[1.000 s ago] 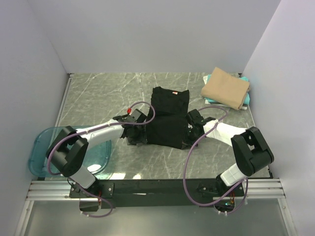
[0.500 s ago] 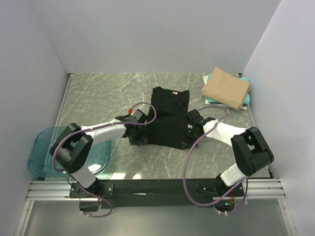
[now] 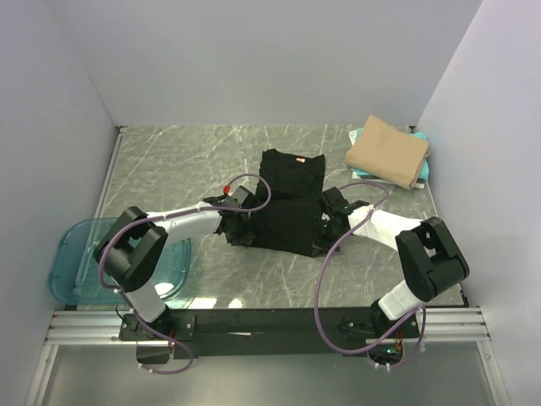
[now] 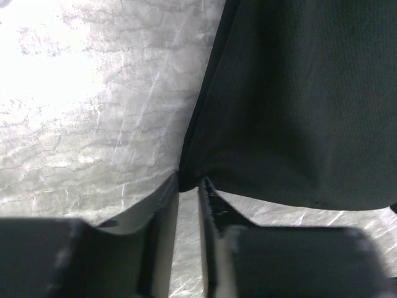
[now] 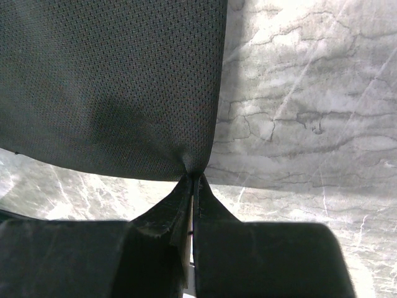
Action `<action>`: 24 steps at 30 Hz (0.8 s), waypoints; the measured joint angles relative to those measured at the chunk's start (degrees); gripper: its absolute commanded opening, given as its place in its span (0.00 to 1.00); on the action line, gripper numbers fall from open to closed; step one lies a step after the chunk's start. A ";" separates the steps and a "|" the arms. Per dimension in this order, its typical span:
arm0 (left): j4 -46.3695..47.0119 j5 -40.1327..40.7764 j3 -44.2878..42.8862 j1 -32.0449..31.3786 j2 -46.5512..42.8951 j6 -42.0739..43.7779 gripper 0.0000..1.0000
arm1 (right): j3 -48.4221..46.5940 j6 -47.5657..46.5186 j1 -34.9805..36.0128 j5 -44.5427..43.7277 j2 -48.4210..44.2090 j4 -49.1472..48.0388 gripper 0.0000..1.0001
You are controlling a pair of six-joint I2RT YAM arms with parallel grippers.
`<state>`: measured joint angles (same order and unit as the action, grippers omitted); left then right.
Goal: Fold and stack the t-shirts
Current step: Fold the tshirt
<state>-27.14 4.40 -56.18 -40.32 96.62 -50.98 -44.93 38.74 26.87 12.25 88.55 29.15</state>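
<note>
The black t-shirt [image 3: 287, 199] lies partly folded mid-table. My left gripper [image 3: 239, 230] is at its near left corner. In the left wrist view the black cloth [image 4: 298, 99] comes down to a corner sitting between the tips of the left gripper [image 4: 189, 181], whose jaws stand only a narrow gap apart and touch it on both sides. My right gripper [image 3: 325, 230] is at the near right corner. There, the right gripper [image 5: 194, 177] is shut tight, pinching the black fabric [image 5: 111, 81]. The folded tan t-shirt [image 3: 387, 150] rests on the teal t-shirt [image 3: 358, 172] at the back right.
A translucent blue tub [image 3: 72, 266] sits at the near left edge beside the left arm's base. White walls close off the left, back and right of the marble tabletop [image 3: 186, 161]. The metal rail carrying both arm bases runs along the front.
My left gripper has slid right onto the black shirt's near left corner, and its jaws have narrowed around it. The right gripper has held still, pinching its corner.
</note>
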 measured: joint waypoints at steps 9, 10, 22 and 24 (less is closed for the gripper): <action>0.48 -0.24 0.02 0.00 0.31 -0.70 0.01 | -0.50 -0.48 0.00 0.09 0.48 0.50 0.00; 0.48 -0.24 0.02 0.00 0.31 -0.72 0.01 | -0.52 -0.48 0.00 0.00 0.48 0.59 0.00; 0.96 0.66 2.25 0.00 -1.84 -0.81 0.01 | -1.70 -0.44 0.37 -4.42 0.28 3.30 0.00; 0.87 0.72 2.67 0.00 -2.29 -0.81 0.01 | -1.95 -0.44 0.37 -5.16 0.28 3.72 0.00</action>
<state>-26.26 5.13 -53.52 -40.32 94.32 -51.79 -46.87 38.30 27.24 7.09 88.84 32.86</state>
